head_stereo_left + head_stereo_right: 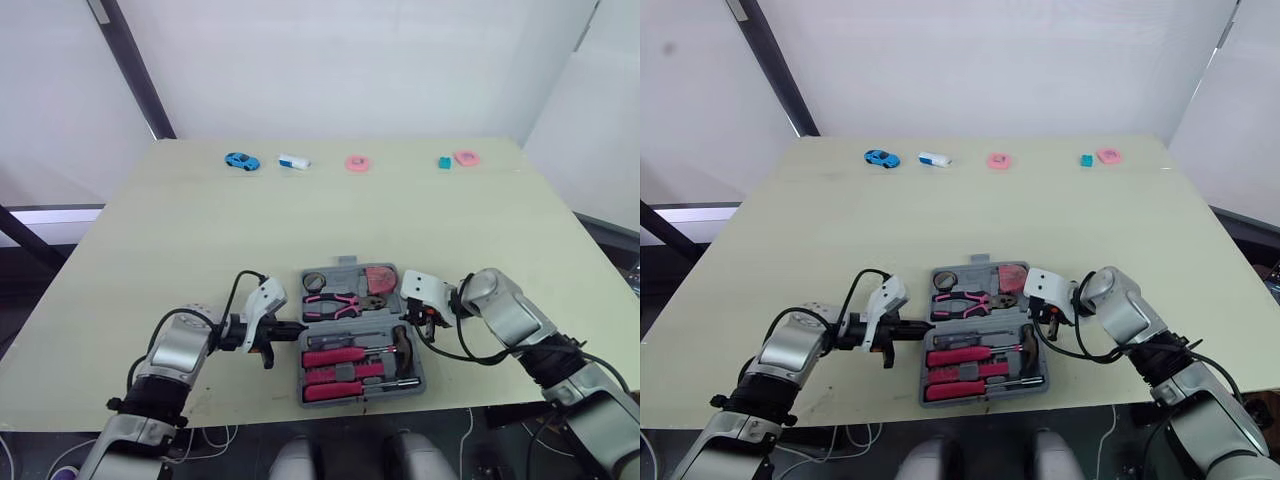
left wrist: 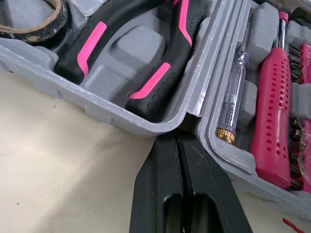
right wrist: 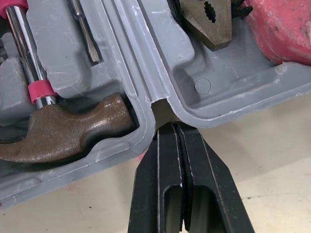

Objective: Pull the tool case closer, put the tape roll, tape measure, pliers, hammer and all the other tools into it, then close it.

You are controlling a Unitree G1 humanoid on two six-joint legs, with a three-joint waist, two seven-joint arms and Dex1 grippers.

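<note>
Both grippers, left gripper [image 2: 178, 141] and right gripper [image 3: 171, 128], are pinched shut, tips at the hinge notches on either side of the open tool case [image 1: 360, 402], which lies packed near the table's [image 1: 200, 230] front edge. Closing it well, I'd say, means folding one half over evenly so nothing spills.

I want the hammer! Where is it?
The hammer lies in the near half of the tool case, its head at the robot's right end, beside the right gripper.

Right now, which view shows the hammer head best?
Right wrist view: the hammer head is close up, seated in the tool case. Eye views show it small at the case's right edge; left wrist view faces the pliers.
</note>
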